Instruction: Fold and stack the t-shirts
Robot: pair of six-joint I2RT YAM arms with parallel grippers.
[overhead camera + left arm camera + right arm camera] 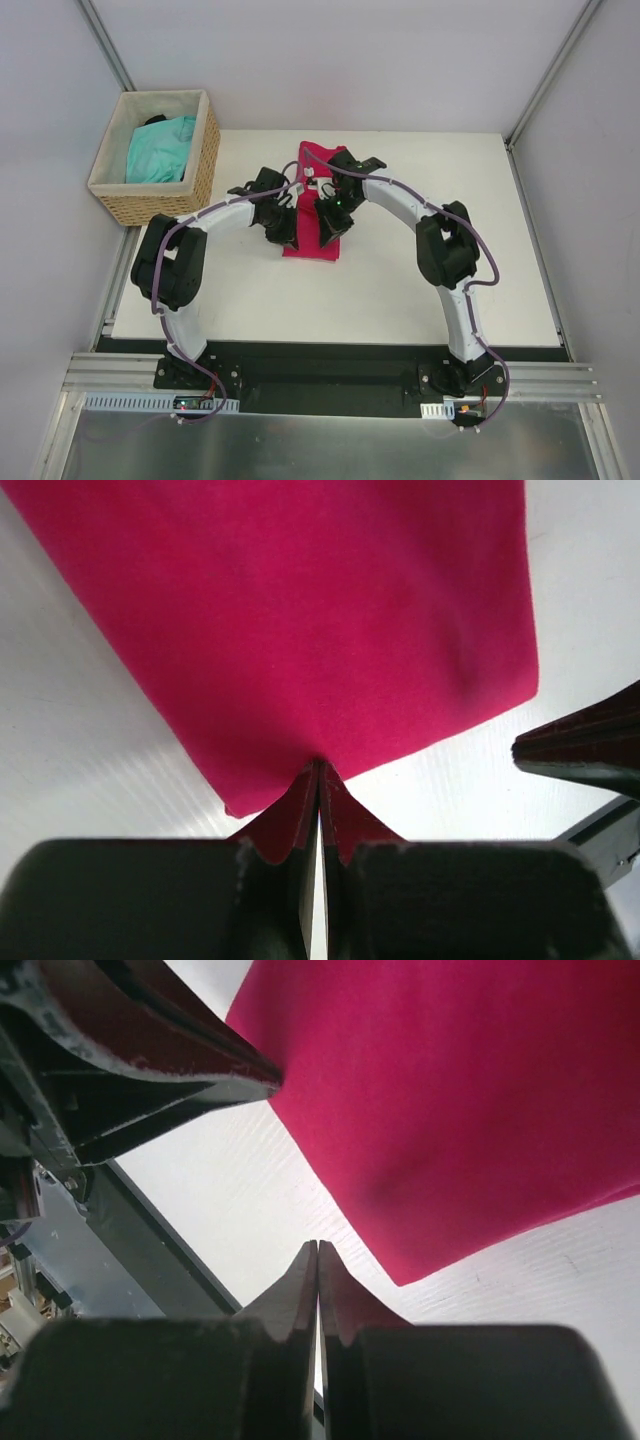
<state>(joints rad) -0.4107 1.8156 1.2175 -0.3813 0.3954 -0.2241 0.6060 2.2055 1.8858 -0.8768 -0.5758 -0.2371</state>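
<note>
Two t-shirts: one crimson t-shirt lies folded in the middle of the table, and one turquoise t-shirt sits in the single wicker basket. Both grippers are closed. The left gripper meets the crimson edge, though I cannot tell whether it has caught any fabric. The right gripper is empty, just beside the shirt.

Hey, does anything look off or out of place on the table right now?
The right gripper has its fingers shut on nothing, over bare table beside a corner of the pink t-shirt. The left gripper is shut at that shirt's edge; whether it holds fabric is unclear. The turquoise t-shirt lies bunched in the basket.
</note>
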